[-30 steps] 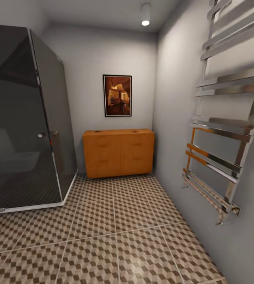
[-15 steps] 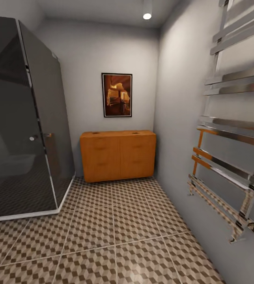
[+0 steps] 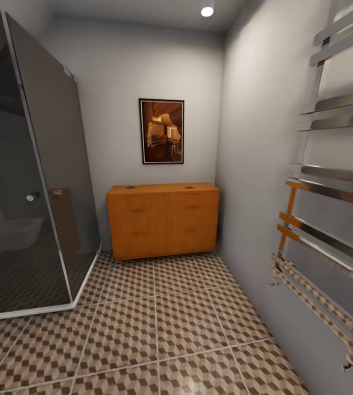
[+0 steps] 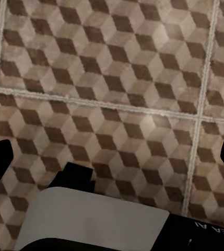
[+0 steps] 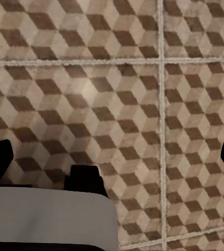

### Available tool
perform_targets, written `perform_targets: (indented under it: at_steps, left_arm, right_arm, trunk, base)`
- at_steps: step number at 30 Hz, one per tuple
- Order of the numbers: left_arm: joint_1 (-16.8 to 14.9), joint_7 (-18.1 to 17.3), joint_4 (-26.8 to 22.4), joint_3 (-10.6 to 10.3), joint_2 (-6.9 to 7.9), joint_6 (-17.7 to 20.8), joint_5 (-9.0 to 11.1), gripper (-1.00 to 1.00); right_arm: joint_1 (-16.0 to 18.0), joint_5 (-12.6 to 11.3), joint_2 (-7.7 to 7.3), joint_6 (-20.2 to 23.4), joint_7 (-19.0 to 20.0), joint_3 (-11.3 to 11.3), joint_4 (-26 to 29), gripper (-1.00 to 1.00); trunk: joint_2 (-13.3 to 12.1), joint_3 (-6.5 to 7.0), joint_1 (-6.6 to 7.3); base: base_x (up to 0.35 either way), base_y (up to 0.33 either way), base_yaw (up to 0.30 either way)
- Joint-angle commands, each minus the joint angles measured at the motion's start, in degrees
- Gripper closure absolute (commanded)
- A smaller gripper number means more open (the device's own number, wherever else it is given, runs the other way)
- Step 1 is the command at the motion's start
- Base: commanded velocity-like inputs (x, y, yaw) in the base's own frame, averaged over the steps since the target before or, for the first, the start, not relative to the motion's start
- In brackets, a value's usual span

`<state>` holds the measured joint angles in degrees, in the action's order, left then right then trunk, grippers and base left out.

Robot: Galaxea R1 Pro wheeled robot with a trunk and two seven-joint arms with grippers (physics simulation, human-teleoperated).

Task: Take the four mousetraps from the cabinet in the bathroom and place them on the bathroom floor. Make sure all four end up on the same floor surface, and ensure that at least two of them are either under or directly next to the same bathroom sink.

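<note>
Closer now, orange dresser (image 3: pixel 163 219); shower enclosure (image 3: pixel 28 181) beside bathroom floor (image 3: pixel 160 329).

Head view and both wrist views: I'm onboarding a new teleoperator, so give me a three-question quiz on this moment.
1. True or false: the orange dresser stands against the far wall, below the framed picture.
2. What hangs on the wall at the head view's right? A) mirror B) chrome towel rail C) shelf
3. Fill in: both wrist views look down at the patterned ____.

Key: 1 true. 2 B. 3 floor; the left gripper and right gripper are open with nothing between the fingers.
</note>
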<state>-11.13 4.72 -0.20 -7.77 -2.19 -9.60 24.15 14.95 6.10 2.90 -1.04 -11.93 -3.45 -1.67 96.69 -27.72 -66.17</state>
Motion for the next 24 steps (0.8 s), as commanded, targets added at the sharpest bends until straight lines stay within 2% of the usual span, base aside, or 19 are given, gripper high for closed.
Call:
perform_targets:
  at_steps: [1,24]
  left_arm:
    - [-0.04,0.23,0.02,-0.49,-0.02,-0.16,0.37,-1.00]
    - [-0.04,0.22,0.02,-0.49,-0.09,-0.16,0.37,-1.00]
  right_arm:
    - [0.08,0.40,0.02,-0.11,-0.29,-0.31,-0.18,-1.00]
    - [0.08,0.40,0.14,-0.08,-0.23,-0.29,-0.18,-1.00]
  trunk:
    - [0.03,-0.06,-0.03]
    - [0.03,-0.06,-0.03]
  base:
    - [0.322,0.000,0.000]
    - [0.322,0.000,0.000]
